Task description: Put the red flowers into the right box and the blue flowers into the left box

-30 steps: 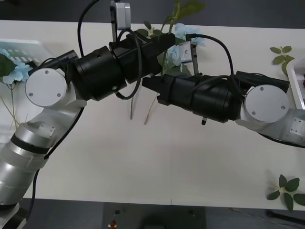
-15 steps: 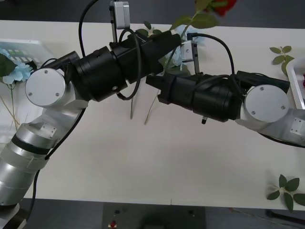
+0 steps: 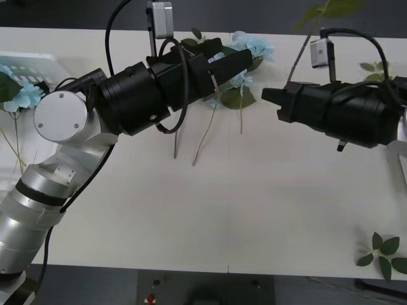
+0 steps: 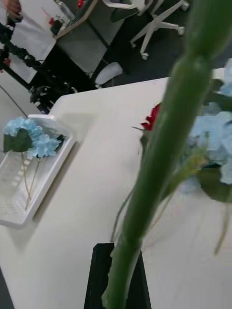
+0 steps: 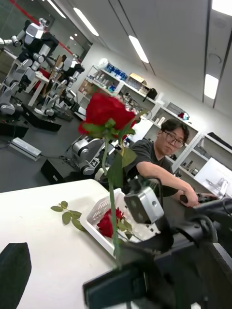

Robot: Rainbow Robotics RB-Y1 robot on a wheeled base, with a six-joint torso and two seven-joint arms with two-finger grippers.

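Red flowers: 3, i.e. 1 aloft (image 5: 106, 111), 1 in right box (image 5: 94, 228), 1 on table. Blue flowers: approx. 4, i.e. 2 in left box (image 4: 17, 219) at (image 4: 19, 128) and (image 4: 44, 145), approx. 2 on table (image 3: 253, 46). Boxes: 2. Leaf sprigs: 2 (image 3: 383, 251), (image 5: 67, 215).

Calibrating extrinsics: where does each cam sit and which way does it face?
Front: above arms, looking down at table; left gripper and right gripper show.
Right wrist: on right arm, faces left box past held rose; own finger shows.
Left wrist: on left arm, faces right box and right arm.
Shared: both wrist views see the rose.
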